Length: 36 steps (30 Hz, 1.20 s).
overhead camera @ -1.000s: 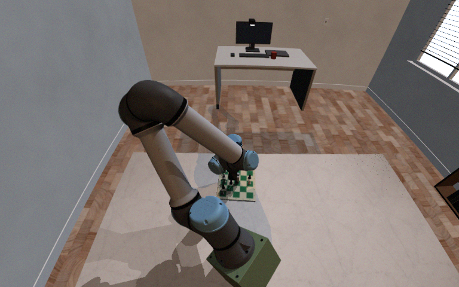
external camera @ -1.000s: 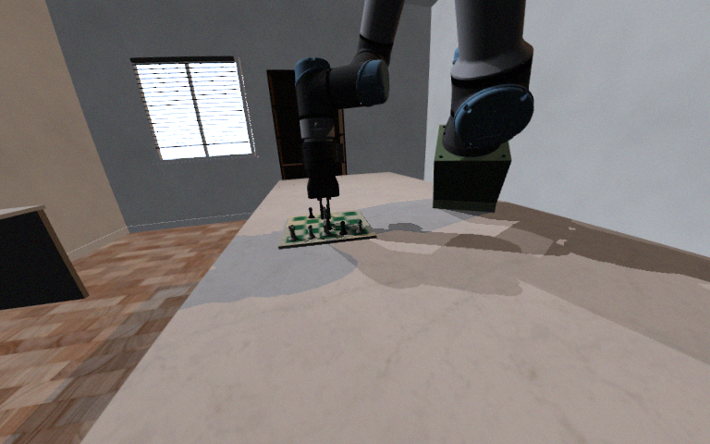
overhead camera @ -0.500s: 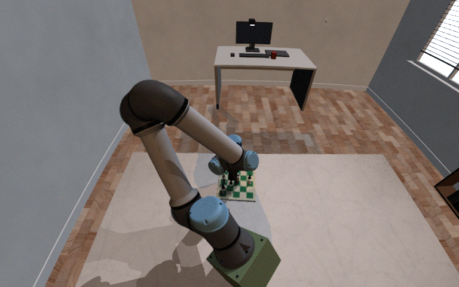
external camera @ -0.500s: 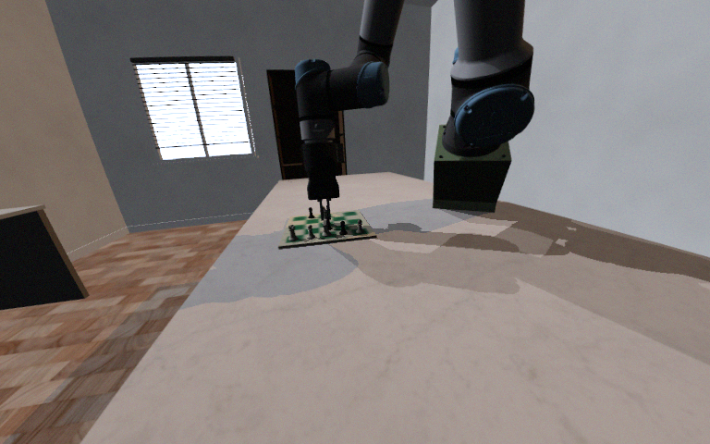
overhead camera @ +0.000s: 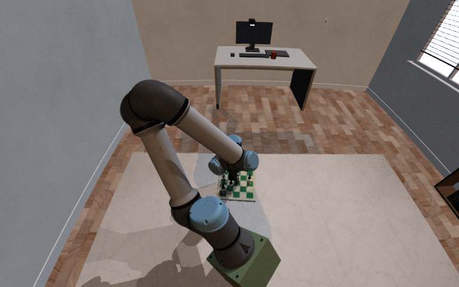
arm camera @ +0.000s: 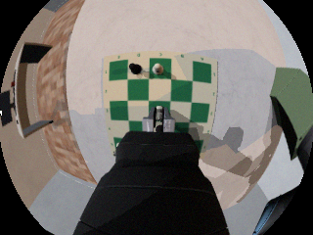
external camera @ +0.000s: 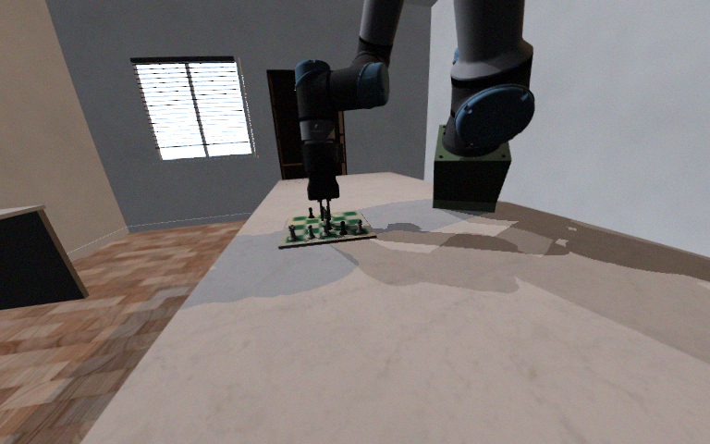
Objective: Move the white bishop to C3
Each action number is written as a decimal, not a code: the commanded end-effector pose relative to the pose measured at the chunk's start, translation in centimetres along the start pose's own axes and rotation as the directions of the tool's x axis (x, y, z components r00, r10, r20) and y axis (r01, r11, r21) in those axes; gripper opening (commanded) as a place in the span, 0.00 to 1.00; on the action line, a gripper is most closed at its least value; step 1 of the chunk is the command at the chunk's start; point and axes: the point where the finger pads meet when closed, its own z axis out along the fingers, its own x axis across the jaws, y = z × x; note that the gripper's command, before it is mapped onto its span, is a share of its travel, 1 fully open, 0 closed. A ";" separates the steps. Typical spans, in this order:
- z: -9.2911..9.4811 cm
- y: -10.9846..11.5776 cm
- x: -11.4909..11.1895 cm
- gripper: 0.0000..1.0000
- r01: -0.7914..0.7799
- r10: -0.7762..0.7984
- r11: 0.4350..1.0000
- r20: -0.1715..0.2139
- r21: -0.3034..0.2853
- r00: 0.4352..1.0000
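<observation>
The small green-and-cream chessboard [overhead camera: 249, 195] [external camera: 349, 215] [arm camera: 202, 101] lies on the pale table top. My gripper [overhead camera: 232, 179] [external camera: 325, 205] [arm camera: 158, 114] points straight down over the board's middle and is shut on a small pale piece, the white bishop [arm camera: 158, 116]; it is too small to tell whether its base touches the board. Several black pieces [external camera: 310, 231] [external camera: 342, 228] stand along the board's near rows in the exterior view. In the wrist view a black piece [arm camera: 135, 69] and a white piece [arm camera: 156, 69] stand side by side on the far row.
The arm's green base block [overhead camera: 250, 267] [external camera: 471, 178] stands on the table close to the board. The table's edge drops to the wooden floor [external camera: 78, 292] on one side. A desk with a monitor [overhead camera: 263, 60] stands far off.
</observation>
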 end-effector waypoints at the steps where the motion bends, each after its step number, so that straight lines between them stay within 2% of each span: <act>1: 0.0 0.0 0.0 0.00 0.000 0.000 1.000 0.001 0.000 1.000; 26: 0.0 0.0 0.0 0.00 0.000 0.000 1.000 0.001 0.000 1.000; 27: 0.0 0.0 0.0 0.15 0.000 0.000 1.000 0.001 0.000 1.000; 29: 0.0 0.0 0.0 0.15 0.000 0.000 1.000 0.001 0.000 1.000; 30: 0.0 0.0 0.0 0.29 0.000 0.000 1.000 0.001 0.000 1.000; 32: 0.0 0.0 0.0 0.29 0.000 0.000 1.000 0.001 0.000 1.000; 33: 0.0 0.0 0.0 0.44 0.000 0.000 1.000 0.001 0.000 1.000; 35: 0.0 0.0 0.0 0.44 0.000 0.000 1.000 0.001 0.000 1.000; 36: 0.0 0.0 0.0 0.58 0.000 0.000 1.000 0.001 0.000 1.000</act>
